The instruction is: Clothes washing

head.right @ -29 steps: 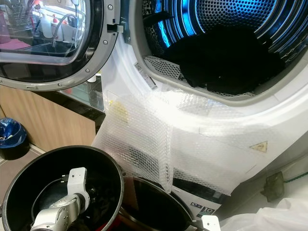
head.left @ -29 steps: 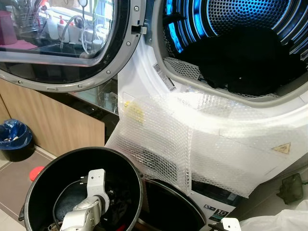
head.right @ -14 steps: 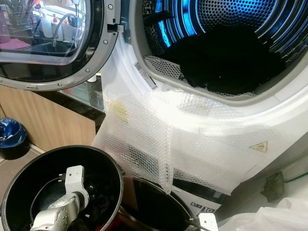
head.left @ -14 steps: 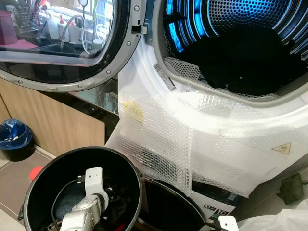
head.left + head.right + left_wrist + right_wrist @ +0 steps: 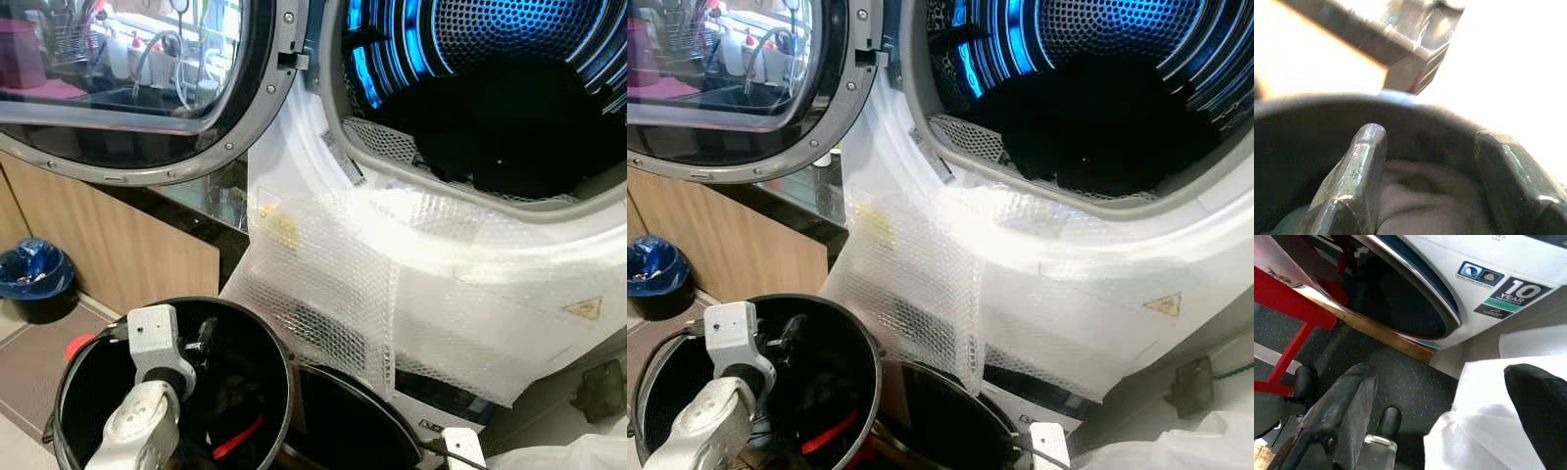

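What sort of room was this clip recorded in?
Most likely a home laundry corner by a kitchen: an open washer drum holding dark clothes, a black laundry bucket below, and a sink with bottles seen through the door glass.

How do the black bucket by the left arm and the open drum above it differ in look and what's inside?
The black bucket is plain, dark and unlit, standing upright with its mouth upward; the drum is perforated metal, lit blue, opening sideways. The bucket holds mixed items, including something red, with the left gripper inside; the drum holds a pile of dark clothes. Both have round openings and laundry within.
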### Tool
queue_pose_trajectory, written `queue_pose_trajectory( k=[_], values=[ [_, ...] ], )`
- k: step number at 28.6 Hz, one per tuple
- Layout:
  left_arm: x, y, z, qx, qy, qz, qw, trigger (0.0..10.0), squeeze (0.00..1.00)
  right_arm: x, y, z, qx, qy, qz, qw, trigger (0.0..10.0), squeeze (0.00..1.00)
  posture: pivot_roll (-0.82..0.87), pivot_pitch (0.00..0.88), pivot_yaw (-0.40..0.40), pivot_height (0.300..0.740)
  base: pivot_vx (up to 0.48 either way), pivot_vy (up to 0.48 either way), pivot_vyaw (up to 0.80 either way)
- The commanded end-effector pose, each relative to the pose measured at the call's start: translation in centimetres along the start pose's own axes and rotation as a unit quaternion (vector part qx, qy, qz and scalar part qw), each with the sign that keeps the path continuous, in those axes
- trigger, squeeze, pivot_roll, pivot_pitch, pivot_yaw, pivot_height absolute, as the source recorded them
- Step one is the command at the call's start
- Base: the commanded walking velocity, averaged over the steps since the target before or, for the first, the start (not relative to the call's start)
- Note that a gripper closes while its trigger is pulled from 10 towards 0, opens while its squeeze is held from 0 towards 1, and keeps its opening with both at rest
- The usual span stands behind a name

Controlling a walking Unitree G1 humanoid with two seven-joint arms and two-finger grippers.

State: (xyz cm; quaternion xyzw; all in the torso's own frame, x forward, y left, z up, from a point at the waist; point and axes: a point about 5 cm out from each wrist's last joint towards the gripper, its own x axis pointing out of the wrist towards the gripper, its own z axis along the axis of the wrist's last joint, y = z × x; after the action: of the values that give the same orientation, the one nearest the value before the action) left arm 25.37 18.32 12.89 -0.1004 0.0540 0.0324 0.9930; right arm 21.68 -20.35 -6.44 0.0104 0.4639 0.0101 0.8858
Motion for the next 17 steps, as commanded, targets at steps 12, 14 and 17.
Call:
queue_pose_trajectory(
  k=[12,14,17],
  values=[
    [-0.5,-1.8,1.7,0.068,0.010,-0.067,0.995,10.0,0.00,0.2,0.8,1.2,-0.001,-0.009,0.012,1.000,10.0,0.00,0.19,0.000,-0.171,0.740,0.000,0.000,0.00],
    [-0.6,-1.1,0.9,0.058,0.044,-0.029,0.997,10.0,1.00,0.1,0.5,0.6,-0.001,-0.002,0.010,1.000,10.0,0.00,0.17,0.000,-0.170,0.740,0.000,0.000,0.00],
    [-0.4,-0.4,0.5,0.066,0.063,-0.002,0.996,10.0,1.00,0.0,0.0,0.3,0.000,0.003,0.005,1.000,10.0,0.00,0.16,0.000,-0.172,0.740,0.000,0.000,0.00]
  ],
)
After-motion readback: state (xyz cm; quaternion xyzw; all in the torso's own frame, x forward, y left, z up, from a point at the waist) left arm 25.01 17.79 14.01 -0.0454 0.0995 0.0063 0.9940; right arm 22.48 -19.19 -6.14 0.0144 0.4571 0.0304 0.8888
